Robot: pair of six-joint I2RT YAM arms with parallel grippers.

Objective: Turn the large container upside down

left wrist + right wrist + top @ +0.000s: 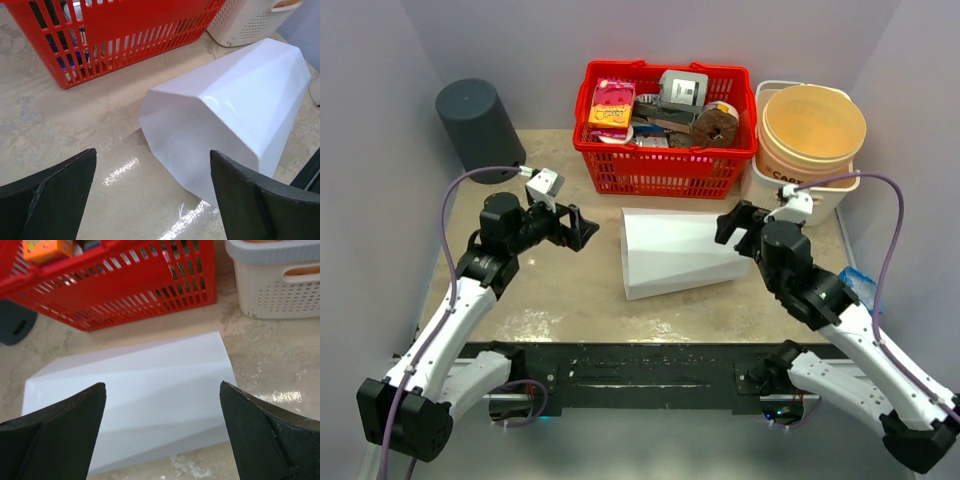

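The large white faceted container [675, 252] lies on its side in the middle of the table, wide end to the left, narrow end to the right. It also shows in the left wrist view [230, 110] and the right wrist view [135, 390]. My left gripper [582, 229] is open and empty, a little left of the container's wide end. My right gripper [730, 222] is open and empty, just above the container's narrow right end, apart from it.
A red basket [665, 150] full of items stands behind the container. A white perforated basket [810, 190] holding a tan tub [812, 125] is at the back right. A dark grey cylinder [478, 125] stands at the back left. A blue object [860, 283] lies at the right edge.
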